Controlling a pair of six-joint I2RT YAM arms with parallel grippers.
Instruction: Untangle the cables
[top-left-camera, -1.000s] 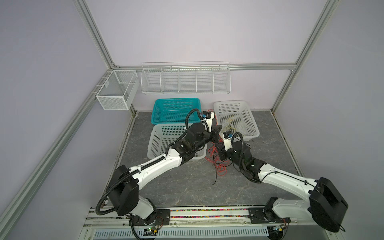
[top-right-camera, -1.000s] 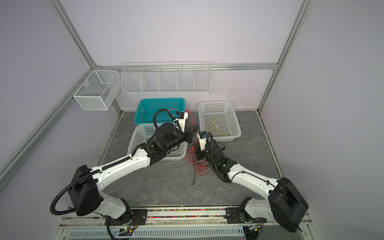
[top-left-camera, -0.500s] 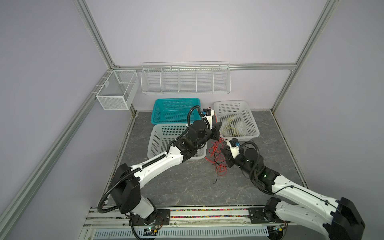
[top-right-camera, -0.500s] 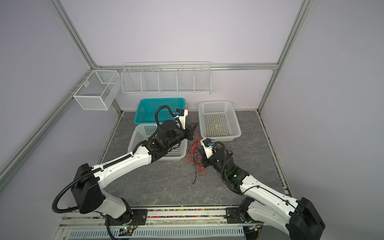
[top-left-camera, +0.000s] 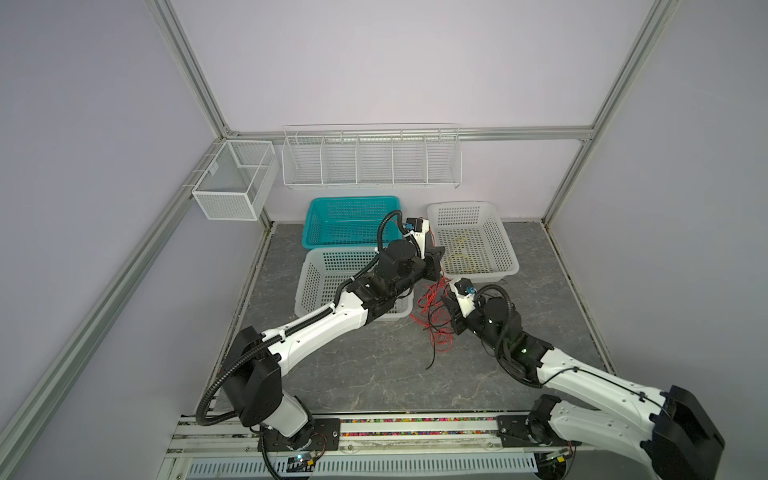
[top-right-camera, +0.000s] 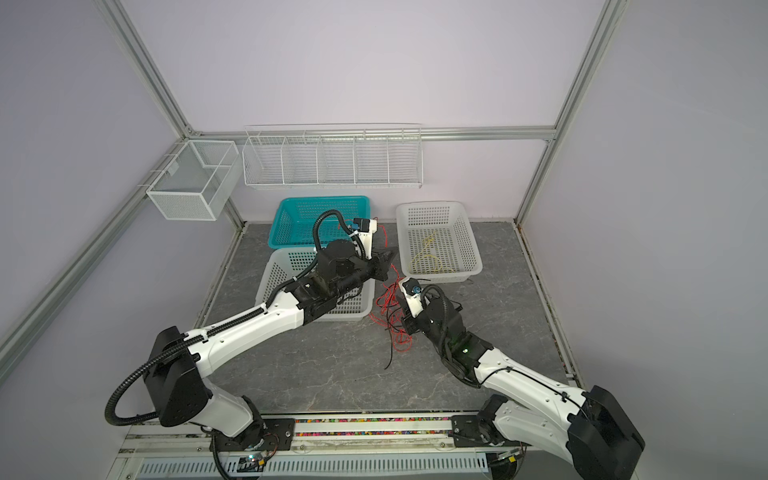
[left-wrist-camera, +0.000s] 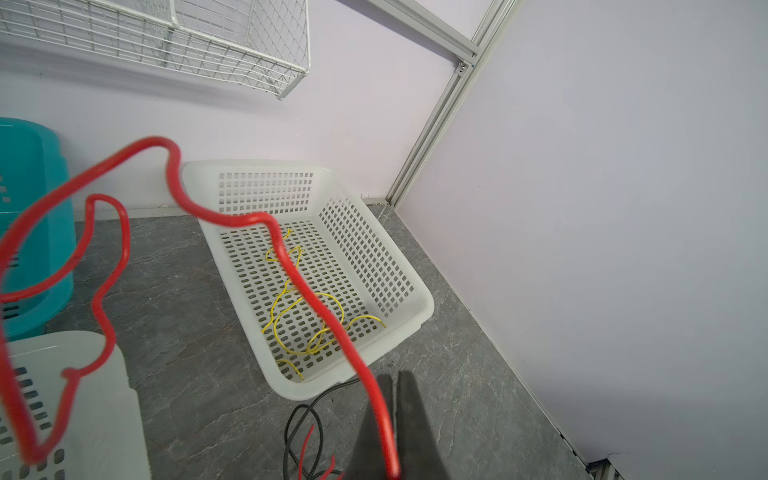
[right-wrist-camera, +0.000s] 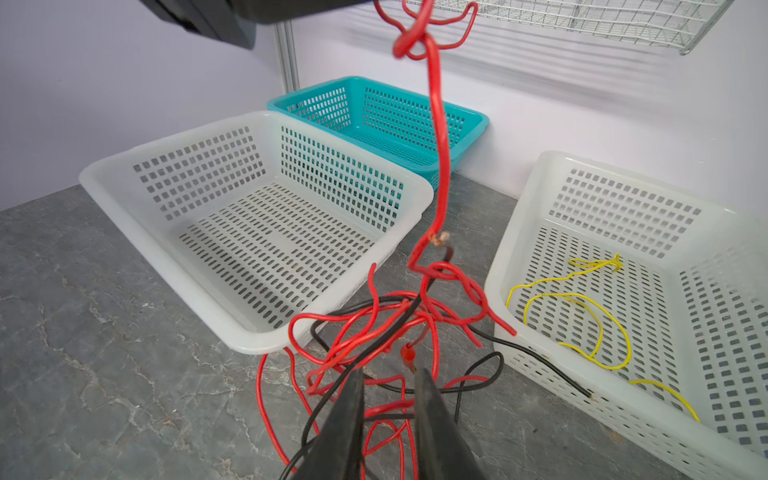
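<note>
Three plastic baskets stand on the desk (top-left-camera: 353, 365): one teal basket (top-left-camera: 351, 199) far left against the wall, a near white basket (top-left-camera: 309, 282) just in front of it, and a far white basket (top-left-camera: 505, 245) to the right. On the walls hang two wire holders: a mesh box (top-left-camera: 232, 187) at the left and a long wire shelf (top-left-camera: 370, 160) split into five compartments.

The single yellow cable (right-wrist-camera: 600, 328) lies in loose loops on the floor of the far white basket. In the right wrist view the near white basket shows only its perforated floor.

The tangle (top-left-camera: 434, 316) of red and black cables sits on the desk in the gap between the two white baskets, just right of the near one. Its strands are too knotted to count. One black end trails toward the near edge, and another black end lies against the far white basket's near wall.

The left pincer (top-left-camera: 435, 266) hangs above that gap, its jaws pressed together on one red cable (left-wrist-camera: 291, 266). That cable runs down from it into the tangle.

The right pincer (right-wrist-camera: 390, 374) is held well above the desk at the tangle's right side. Its jaws stand a little apart with red and black strands crossing the gap. I cannot tell whether they pinch those strands.
</note>
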